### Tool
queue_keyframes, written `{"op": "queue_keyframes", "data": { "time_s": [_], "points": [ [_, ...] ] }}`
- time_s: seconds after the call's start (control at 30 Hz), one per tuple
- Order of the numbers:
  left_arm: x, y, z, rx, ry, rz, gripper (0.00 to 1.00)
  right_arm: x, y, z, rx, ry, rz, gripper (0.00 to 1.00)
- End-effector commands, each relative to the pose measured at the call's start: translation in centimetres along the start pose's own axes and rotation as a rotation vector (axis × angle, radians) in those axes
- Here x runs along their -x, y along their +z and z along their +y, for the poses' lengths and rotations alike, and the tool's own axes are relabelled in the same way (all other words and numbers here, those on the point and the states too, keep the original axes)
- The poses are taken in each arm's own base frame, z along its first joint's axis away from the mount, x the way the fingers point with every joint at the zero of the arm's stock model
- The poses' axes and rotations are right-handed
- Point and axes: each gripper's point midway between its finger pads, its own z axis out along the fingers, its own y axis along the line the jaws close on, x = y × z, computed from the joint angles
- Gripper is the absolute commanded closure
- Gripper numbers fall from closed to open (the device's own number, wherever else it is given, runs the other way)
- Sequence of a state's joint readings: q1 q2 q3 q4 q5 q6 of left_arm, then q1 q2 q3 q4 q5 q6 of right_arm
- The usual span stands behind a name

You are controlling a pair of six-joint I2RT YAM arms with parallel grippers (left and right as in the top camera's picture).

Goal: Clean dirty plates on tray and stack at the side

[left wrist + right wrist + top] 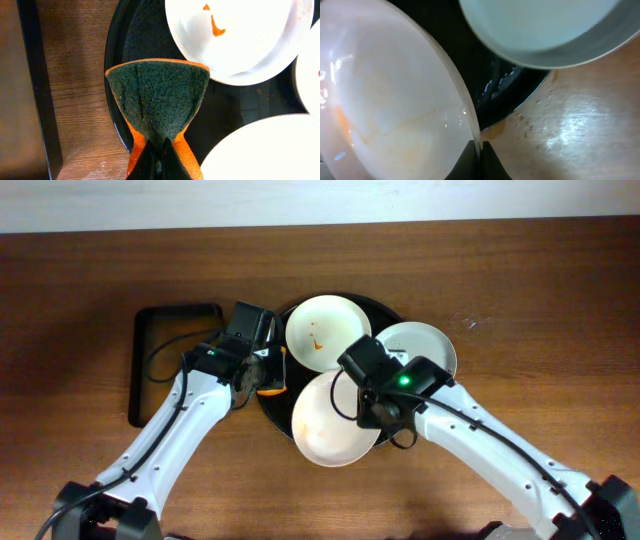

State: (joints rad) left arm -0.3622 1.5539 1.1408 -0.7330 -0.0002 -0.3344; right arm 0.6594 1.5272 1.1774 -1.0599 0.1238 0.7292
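Plates [322,332] white, orange-smeared, on tray [235,105]; left gripper [159,162] tight on sponge [157,100]; right gripper [480,150] tight on rim of front plate [330,420]

The plates [320,330] are seen white, one streaked orange-red; the tray [235,105] black, the sponge [157,100] dark green over orange, the surface [100,270] brown wood-grained.

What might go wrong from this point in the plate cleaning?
The right gripper pinches the near plate only at its thin rim, so scrubbing pressure may tip it or pull it loose. The left gripper holds the sponge by one narrow end; it may fold or slip when pressed. The smeared plate lies loose on the tray and may slide when wiped.
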Motion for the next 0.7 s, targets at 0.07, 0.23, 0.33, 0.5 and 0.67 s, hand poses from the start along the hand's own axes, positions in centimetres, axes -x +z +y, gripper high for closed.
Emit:
{"op": "queue_keyframes", "data": {
  "time_s": [0.07,0.23,0.33,0.5,0.67],
  "points": [
    [0.9,-0.7,0.0,-0.005,-0.014,-0.033,1.00,-0.8,3.2,0.6,0.026,0.018,0.037,0.96],
    [1.0,-0.7,-0.1,-0.007,-0.014,-0.037,1.00,-0.5,3.5,0.9,0.035,0.017,0.026,0.75],
    [0.9,-0.7,-0.2,-0.015,-0.013,-0.035,1.00,-0.5,3.5,0.9,0.035,0.004,0.027,0.67],
    [2.0,-0.9,-2.2,-0.116,0.060,-0.075,1.00,4.9,-2.4,-4.1,0.080,0.150,-0.099,0.50],
    [3.8,-1.8,-6.4,-0.275,0.181,-0.169,1.00,6.8,-3.0,-11.5,0.059,0.239,-0.101,0.44]
  ]
}}
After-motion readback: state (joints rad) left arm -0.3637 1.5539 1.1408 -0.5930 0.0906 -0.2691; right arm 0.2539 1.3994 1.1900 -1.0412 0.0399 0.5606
